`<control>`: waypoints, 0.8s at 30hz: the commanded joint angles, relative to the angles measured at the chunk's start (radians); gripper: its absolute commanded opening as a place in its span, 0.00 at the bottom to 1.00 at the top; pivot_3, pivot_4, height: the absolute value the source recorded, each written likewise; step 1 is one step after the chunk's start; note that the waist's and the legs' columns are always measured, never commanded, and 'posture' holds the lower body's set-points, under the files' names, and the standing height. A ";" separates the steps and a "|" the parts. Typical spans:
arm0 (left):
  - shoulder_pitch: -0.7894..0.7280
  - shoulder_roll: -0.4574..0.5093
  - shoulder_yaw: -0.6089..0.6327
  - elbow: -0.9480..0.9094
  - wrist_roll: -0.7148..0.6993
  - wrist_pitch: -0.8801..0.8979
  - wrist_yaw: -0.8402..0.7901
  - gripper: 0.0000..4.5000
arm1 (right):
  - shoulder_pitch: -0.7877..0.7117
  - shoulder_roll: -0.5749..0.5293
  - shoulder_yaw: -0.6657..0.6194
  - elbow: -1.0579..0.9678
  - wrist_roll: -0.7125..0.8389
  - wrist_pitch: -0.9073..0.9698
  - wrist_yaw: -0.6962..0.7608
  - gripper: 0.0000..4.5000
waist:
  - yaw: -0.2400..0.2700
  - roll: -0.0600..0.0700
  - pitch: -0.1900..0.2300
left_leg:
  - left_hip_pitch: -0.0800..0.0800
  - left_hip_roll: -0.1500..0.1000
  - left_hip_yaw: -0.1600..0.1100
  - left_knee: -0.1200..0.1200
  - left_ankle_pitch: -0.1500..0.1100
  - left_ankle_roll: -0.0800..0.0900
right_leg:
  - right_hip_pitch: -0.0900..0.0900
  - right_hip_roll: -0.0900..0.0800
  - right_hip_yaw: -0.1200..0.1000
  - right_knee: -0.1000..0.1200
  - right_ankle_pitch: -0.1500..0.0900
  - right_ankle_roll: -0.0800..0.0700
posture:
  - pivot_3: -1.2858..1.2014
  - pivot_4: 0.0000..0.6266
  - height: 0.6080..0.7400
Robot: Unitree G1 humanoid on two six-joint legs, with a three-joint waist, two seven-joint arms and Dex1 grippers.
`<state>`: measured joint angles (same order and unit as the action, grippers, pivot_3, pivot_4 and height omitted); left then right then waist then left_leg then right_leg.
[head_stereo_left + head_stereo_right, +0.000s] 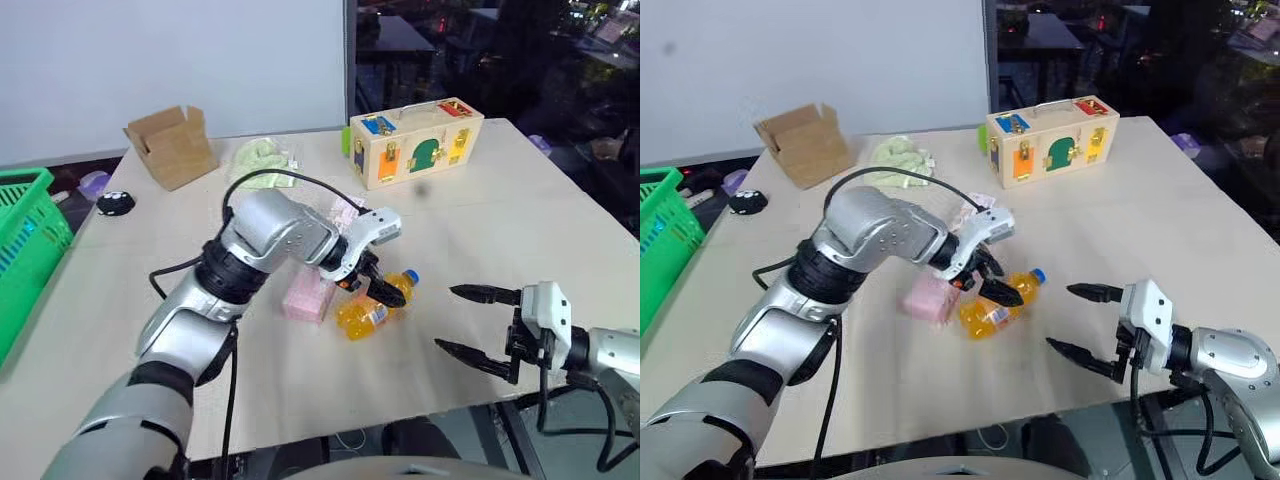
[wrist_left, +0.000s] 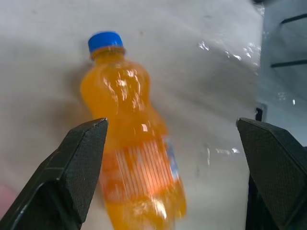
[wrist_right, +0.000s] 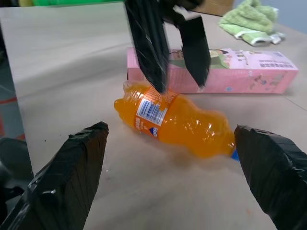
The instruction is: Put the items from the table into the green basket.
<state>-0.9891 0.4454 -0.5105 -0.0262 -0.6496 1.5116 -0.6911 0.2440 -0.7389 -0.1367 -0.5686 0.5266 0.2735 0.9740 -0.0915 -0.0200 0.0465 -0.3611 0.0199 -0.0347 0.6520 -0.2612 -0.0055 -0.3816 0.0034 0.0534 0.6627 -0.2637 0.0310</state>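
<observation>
The small orange bottle [image 1: 372, 312] with a blue cap lies on its side on the pale table [image 1: 520, 220], just to the right of the long pink carton [image 1: 308, 297]. My left gripper [image 1: 372, 290] hangs open right over the bottle, pointing down; one finger [image 3: 146, 43] reaches the label end and nothing is gripped. In the left wrist view the bottle [image 2: 134, 158] lies between the spread fingers, close to one of them. To the bottle's right my right gripper [image 1: 445, 318] is open, well above the table and aimed at it. The green basket [image 1: 25, 235] stands off the table's left edge.
At the back of the table stand a wooden box with coloured latches [image 1: 415, 140] and an open cardboard box [image 1: 172, 146]. A green cloth [image 1: 262, 160] lies between them. A small black object [image 1: 115, 203] rests near the left edge.
</observation>
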 commanded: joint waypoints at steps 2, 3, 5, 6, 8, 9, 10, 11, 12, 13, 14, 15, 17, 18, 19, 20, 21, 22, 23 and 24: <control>-0.009 -0.030 -0.123 0.089 0.083 -0.024 0.013 0.99 | 0.016 0.004 -0.032 -0.078 0.010 0.007 -0.044 1.00 | -0.019 0.000 0.000 | 0.000 0.000 0.000 0.000 0.000 0.000 | 0.000 0.000 0.000 0.000 0.000 0.000 | 0.44 0.00 1.00; -0.003 -0.034 -0.152 0.105 0.101 -0.036 0.010 0.99 | 0.021 0.004 -0.032 -0.086 0.010 0.009 -0.051 1.00 | -0.021 0.001 0.000 | 0.000 0.000 0.000 0.000 0.000 0.000 | 0.000 0.000 0.001 0.000 0.000 0.000 | 0.44 0.00 1.00; 0.005 -0.039 -0.187 0.118 0.126 -0.059 0.003 0.93 | 0.027 0.002 -0.034 -0.093 0.012 0.011 -0.060 1.00 | -0.028 0.000 0.000 | 0.000 -0.001 0.000 0.000 0.000 0.000 | 0.000 0.000 0.001 0.000 0.000 0.000 | 0.43 0.01 1.00; 0.006 -0.038 -0.200 0.118 0.135 -0.068 -0.005 0.87 | 0.028 0.000 -0.034 -0.093 0.013 0.012 -0.062 1.00 | -0.031 0.000 0.000 | 0.000 -0.001 0.000 0.000 0.000 0.000 | 0.000 0.000 0.001 0.000 0.000 0.000 | 0.43 0.01 1.00; 0.013 -0.036 -0.213 0.116 0.145 -0.074 -0.016 0.72 | 0.030 -0.002 -0.035 -0.092 0.012 0.010 -0.064 1.00 | -0.034 0.001 0.000 | 0.000 -0.001 0.000 0.000 0.000 0.000 | 0.000 -0.001 0.001 -0.001 0.000 0.000 | 0.43 0.01 1.00; 0.020 -0.033 -0.216 0.114 0.151 -0.080 -0.019 0.69 | 0.031 -0.002 -0.036 -0.089 0.011 0.008 -0.064 1.00 | -0.034 0.001 0.000 | 0.000 -0.001 0.001 0.000 0.000 0.000 | 0.000 -0.001 0.002 0.000 0.000 0.000 | 0.43 0.01 1.00; 0.028 -0.028 -0.217 0.110 0.157 -0.085 -0.022 0.69 | 0.032 -0.002 -0.036 -0.088 0.011 0.006 -0.063 1.00 | -0.034 0.001 0.000 | 0.000 -0.002 0.001 0.000 0.000 0.000 | 0.000 -0.002 0.002 0.000 0.000 0.000 | 0.43 0.01 1.00; 0.037 -0.023 -0.205 0.107 0.161 -0.093 -0.023 0.69 | 0.032 -0.002 -0.035 -0.084 0.009 0.004 -0.063 1.00 | -0.034 0.001 0.000 | 0.000 -0.002 0.001 0.000 0.000 0.000 | 0.000 -0.002 0.001 0.000 0.000 0.000 | 0.43 0.01 1.00; 0.045 -0.018 -0.187 0.099 0.161 -0.104 -0.027 0.69 | 0.032 -0.002 -0.034 -0.082 0.007 0.001 -0.062 1.00 | -0.034 0.001 0.000 | 0.000 -0.002 0.001 0.000 0.000 0.000 | 0.000 -0.002 0.002 0.000 0.000 0.000 | 0.43 0.01 1.00; 0.046 0.005 -0.173 0.079 0.162 -0.124 -0.041 0.69 | 0.030 -0.001 -0.031 -0.080 0.005 -0.002 -0.063 1.00 | -0.035 0.001 0.000 | 0.000 -0.002 0.001 0.000 0.000 0.000 | 0.000 -0.002 0.002 0.000 0.000 0.000 | 0.43 0.01 1.00; 0.052 0.022 -0.142 0.061 0.163 -0.154 -0.047 0.69 | 0.029 0.001 -0.030 -0.078 0.003 -0.005 -0.063 1.00 | -0.036 0.001 0.000 | 0.000 -0.002 0.001 0.000 0.000 0.000 | 0.000 -0.002 0.002 0.000 0.000 0.000 | 0.43 0.01 1.00; 0.058 0.034 -0.074 0.039 0.141 -0.173 -0.058 0.69 | 0.027 0.006 -0.031 -0.078 0.009 -0.006 -0.066 1.00 | -0.036 0.001 0.000 | 0.000 -0.002 0.001 0.000 0.000 0.000 | 0.000 -0.002 0.002 0.000 0.000 0.000 | 0.44 0.01 1.00; 0.065 0.056 0.051 0.004 0.099 -0.188 -0.074 0.69 | 0.021 0.016 -0.035 -0.078 0.026 -0.002 -0.073 1.00 | -0.040 0.001 0.001 | 0.000 -0.002 0.001 0.000 0.000 0.000 | 0.000 -0.002 0.002 0.000 0.000 0.000 | 0.44 0.00 1.00; 0.080 0.082 0.117 -0.028 0.093 -0.222 -0.074 0.69 | 0.009 0.022 -0.032 -0.074 0.033 0.000 -0.077 1.00 | -0.040 0.001 0.001 | -0.001 -0.001 0.000 0.000 0.000 0.000 | -0.001 -0.001 0.001 0.001 0.000 0.001 | 0.45 0.00 1.00; 0.094 0.102 0.175 -0.058 0.084 -0.243 -0.070 0.69 | -0.006 0.028 -0.028 -0.069 0.038 0.003 -0.080 1.00 | -0.041 0.001 0.002 | -0.001 -0.001 0.000 0.000 0.000 0.000 | -0.001 -0.001 0.001 0.001 0.000 0.001 | 0.46 0.00 1.00; 0.113 0.114 0.262 -0.087 0.066 -0.259 -0.058 0.69 | -0.030 0.036 -0.017 -0.060 0.040 0.006 -0.086 1.00 | -0.040 0.002 0.002 | -0.002 -0.001 0.000 0.000 0.000 0.000 | -0.003 -0.001 0.002 0.001 0.000 0.001 | 0.46 0.00 1.00; 0.126 0.119 0.321 -0.107 0.051 -0.265 -0.049 0.69 | -0.047 0.042 -0.010 -0.054 0.041 0.009 -0.090 1.00 | -0.039 0.002 0.002 | -0.003 -0.001 0.000 0.000 0.000 0.000 | -0.004 -0.001 0.002 0.001 0.000 0.001 | 0.46 0.00 1.00; 0.140 0.130 0.370 -0.123 0.044 -0.248 -0.035 0.69 | -0.068 0.049 -0.001 -0.045 0.040 0.014 -0.094 1.00 | -0.036 0.002 0.002 | -0.004 -0.001 0.000 0.000 0.000 0.000 | -0.005 -0.001 0.003 0.001 0.000 0.001 | 0.48 0.00 1.00; 0.176 0.179 0.403 -0.155 0.041 -0.248 -0.046 0.69 | -0.103 0.059 0.015 -0.030 0.040 0.022 -0.100 1.00 | -0.034 0.002 0.002 | -0.004 -0.001 0.000 0.000 0.000 0.000 | -0.005 -0.001 0.003 0.001 0.000 0.001 | 0.49 0.00 1.00; 0.234 0.239 0.439 -0.197 0.049 -0.281 -0.067 0.69 | -0.145 0.072 0.035 -0.011 0.035 0.029 -0.107 1.00 | -0.036 0.002 0.002 | -0.003 -0.001 0.000 -0.001 0.000 0.000 | -0.005 -0.001 0.004 0.001 0.000 0.001 | 0.50 0.00 1.00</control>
<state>-0.8005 0.6324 -0.1439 -0.1635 -0.5923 1.2611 -0.7391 0.1333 -0.6767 -0.1108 -0.5864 0.5497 0.2989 0.8837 -0.1274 -0.0180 0.0485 -0.3626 0.0199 -0.0346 0.6496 -0.2614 -0.0054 -0.3862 0.0027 0.0599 0.6640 -0.2635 0.0316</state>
